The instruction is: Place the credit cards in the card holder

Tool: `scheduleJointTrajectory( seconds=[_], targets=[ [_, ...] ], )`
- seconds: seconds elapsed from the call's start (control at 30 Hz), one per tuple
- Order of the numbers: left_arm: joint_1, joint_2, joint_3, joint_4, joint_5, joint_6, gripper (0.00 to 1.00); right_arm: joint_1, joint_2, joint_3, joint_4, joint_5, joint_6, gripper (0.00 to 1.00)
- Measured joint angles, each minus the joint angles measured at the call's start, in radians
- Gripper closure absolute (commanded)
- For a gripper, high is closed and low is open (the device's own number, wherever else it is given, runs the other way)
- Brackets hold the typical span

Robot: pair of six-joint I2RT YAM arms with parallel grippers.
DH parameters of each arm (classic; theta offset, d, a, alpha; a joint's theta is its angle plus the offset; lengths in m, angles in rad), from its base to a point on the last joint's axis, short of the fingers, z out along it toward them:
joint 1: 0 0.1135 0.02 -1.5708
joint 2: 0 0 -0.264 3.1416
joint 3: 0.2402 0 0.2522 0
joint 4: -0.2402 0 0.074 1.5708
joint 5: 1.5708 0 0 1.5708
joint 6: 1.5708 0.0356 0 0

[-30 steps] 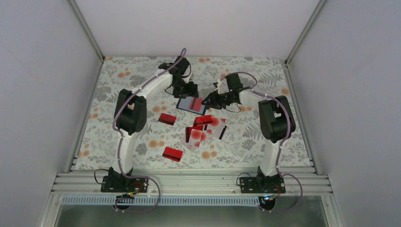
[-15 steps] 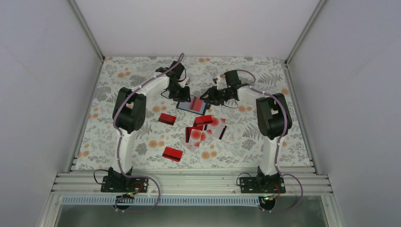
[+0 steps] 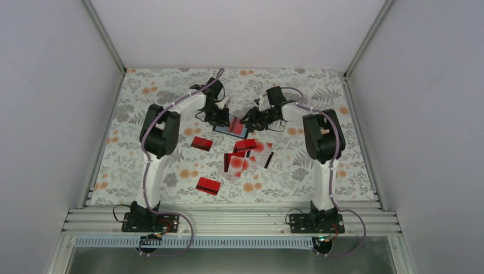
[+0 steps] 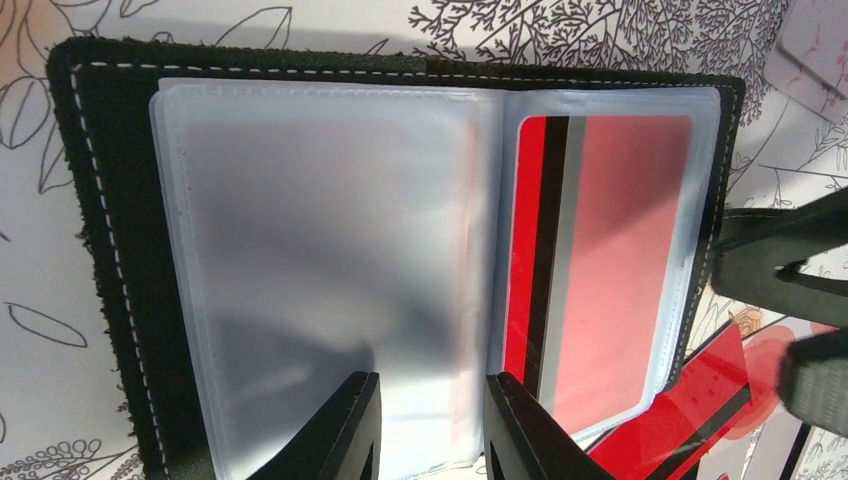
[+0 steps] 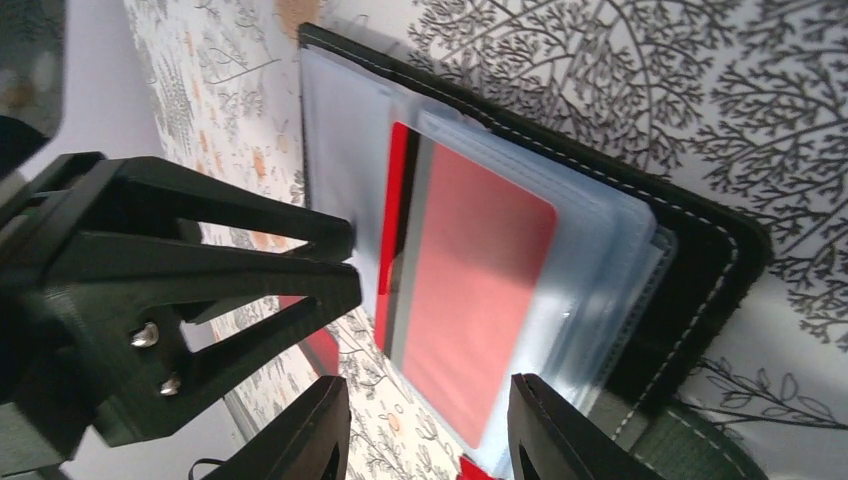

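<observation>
1 striped red card [image 4: 600, 260] is in a holder [image 3: 231, 127] pocket, on the R tool [image 5: 430, 400] side. Pocket by L tool [image 4: 430, 390] looks bare. Other cards [image 3: 246, 154] lie loose, base-ward of both tools, so most of job left. L tool narrow on holder, can't tell if pinching. R tool part-open, nothing in it. Holder lies open under both. Floral table [image 3: 319, 171], white walls [image 3: 228, 34], alu rail [image 3: 228, 220] near bases.
</observation>
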Motion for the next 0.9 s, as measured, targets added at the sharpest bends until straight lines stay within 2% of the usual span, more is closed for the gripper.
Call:
scheduleJointTrajectory(
  seconds=[0.9],
  targets=[
    [-0.022, 0.014, -0.003, 0.016, 0.055, 0.022, 0.74, 0.003, 0.050, 0.011, 0.021, -0.046, 0.006, 0.57]
  ],
)
